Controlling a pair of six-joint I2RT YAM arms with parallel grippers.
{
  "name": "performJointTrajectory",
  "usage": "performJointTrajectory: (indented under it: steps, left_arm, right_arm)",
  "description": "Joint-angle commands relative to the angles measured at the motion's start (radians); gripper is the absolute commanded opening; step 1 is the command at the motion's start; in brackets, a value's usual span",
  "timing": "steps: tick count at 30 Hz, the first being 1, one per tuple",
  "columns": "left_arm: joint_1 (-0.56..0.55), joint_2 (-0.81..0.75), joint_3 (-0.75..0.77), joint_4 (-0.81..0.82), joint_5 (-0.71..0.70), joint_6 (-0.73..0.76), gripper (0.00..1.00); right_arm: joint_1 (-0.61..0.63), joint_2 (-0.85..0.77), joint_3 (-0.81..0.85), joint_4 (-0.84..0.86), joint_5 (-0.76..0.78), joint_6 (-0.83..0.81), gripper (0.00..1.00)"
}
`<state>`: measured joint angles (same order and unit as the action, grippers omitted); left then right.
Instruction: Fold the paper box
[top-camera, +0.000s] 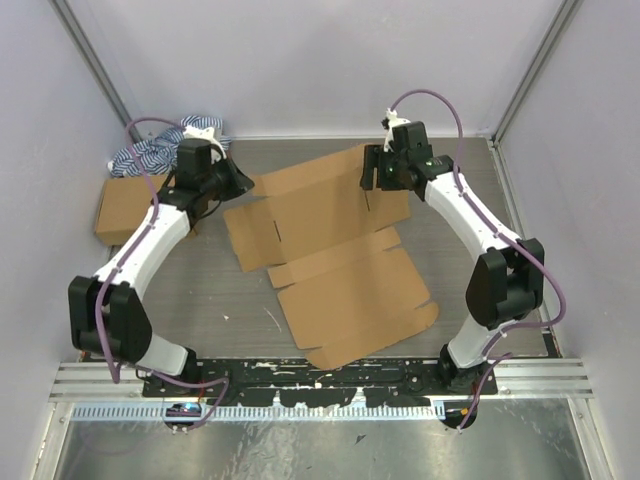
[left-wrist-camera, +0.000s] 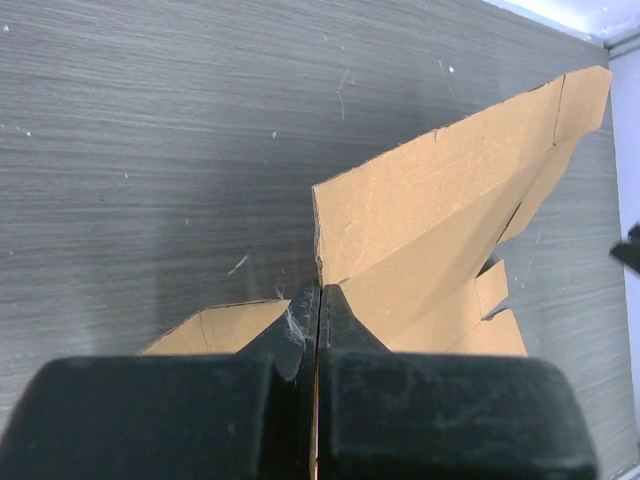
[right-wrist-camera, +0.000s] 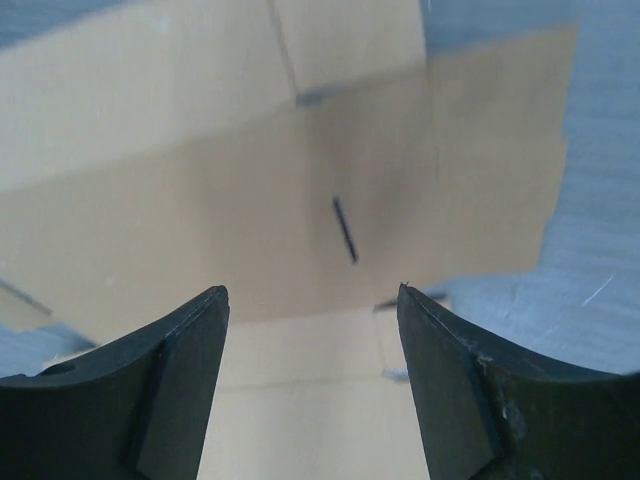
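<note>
1. One brown die-cut cardboard paper box (top-camera: 340, 270) lay unfolded on the grey worktop (top-camera: 250, 320).
2. The left jaws were closed on its far-left flap, probably to raise that panel along its crease.
3. The right jaws stood open over its far-right flap, holding nothing, seemingly ready to help.
4. Left of it lay one small brown cardboard carton (top-camera: 122, 210) and one blue-white striped cloth (top-camera: 150, 155).

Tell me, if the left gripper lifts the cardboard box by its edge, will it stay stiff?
Probably not: the paper box is a thin creased sheet, and the flap pinched in the left gripper is raised with the far panel while the near part lies flat. It looks light, so one pinch likely suffices. Pushed, it may slide on the smooth table.
</note>
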<state>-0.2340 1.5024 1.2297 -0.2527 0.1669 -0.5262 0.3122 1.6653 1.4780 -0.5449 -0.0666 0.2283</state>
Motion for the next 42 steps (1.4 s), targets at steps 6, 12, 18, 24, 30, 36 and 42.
performJointTrajectory:
  steps: [6,12,18,24,30,36,42]
  left_arm:
    - [-0.033,-0.159,-0.099,-0.038,-0.002,0.076,0.0]
    - [-0.052,-0.222,-0.14,-0.008,-0.013,0.114,0.0]
    - [-0.06,-0.305,-0.17,0.021,-0.031,0.168,0.0]
    - [-0.062,-0.373,-0.202,0.058,-0.074,0.186,0.0]
    - [-0.064,-0.399,-0.208,0.068,-0.065,0.201,0.0]
    - [-0.064,-0.425,-0.231,0.098,-0.072,0.208,0.0]
    - [-0.066,-0.422,-0.23,0.102,-0.079,0.206,0.0]
  right_arm:
    - [-0.092,0.079,0.234,0.07,-0.152,-0.225,0.71]
    - [-0.113,0.278,0.603,-0.266,-0.28,-0.384,0.74]
    - [-0.142,0.311,0.631,-0.333,-0.414,-0.412,0.77]
    - [-0.15,0.278,0.564,-0.322,-0.569,-0.399,0.78]
    - [-0.151,0.286,0.556,-0.311,-0.593,-0.399,0.79]
    - [-0.151,0.32,0.582,-0.324,-0.664,-0.406,0.77]
    - [-0.144,0.317,0.556,-0.346,-0.68,-0.408,0.56]
